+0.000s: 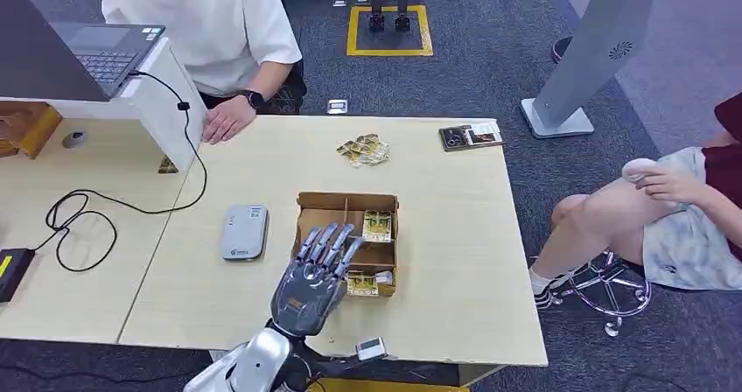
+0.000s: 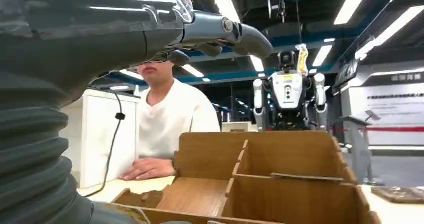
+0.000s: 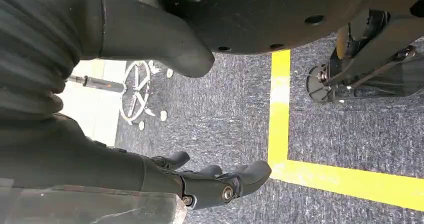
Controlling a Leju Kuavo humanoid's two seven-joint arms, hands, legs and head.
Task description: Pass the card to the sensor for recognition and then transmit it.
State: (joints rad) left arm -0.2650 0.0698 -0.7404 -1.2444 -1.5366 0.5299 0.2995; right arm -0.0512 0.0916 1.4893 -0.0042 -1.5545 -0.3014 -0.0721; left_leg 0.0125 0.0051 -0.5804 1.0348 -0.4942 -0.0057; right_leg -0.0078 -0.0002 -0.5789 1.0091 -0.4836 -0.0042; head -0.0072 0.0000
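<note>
Low in the centre of the frame, the left robot hand (image 1: pixel 313 274) hovers over the cardboard box (image 1: pixel 347 203), fingers spread and grasping nothing, poised, I'd say, to pick a card. One card (image 1: pixel 377 225) lies in the box's upper right compartment, another (image 1: pixel 362 283) in the lower right, both untouched. Just left on the tabletop (image 1: pixel 455 234) sits the grey sensor (image 1: pixel 243 231), handy for the swipe. The right robot hand (image 3: pixel 220 181) hangs toward the floor, loosely uncurled, carrying nothing.
</note>
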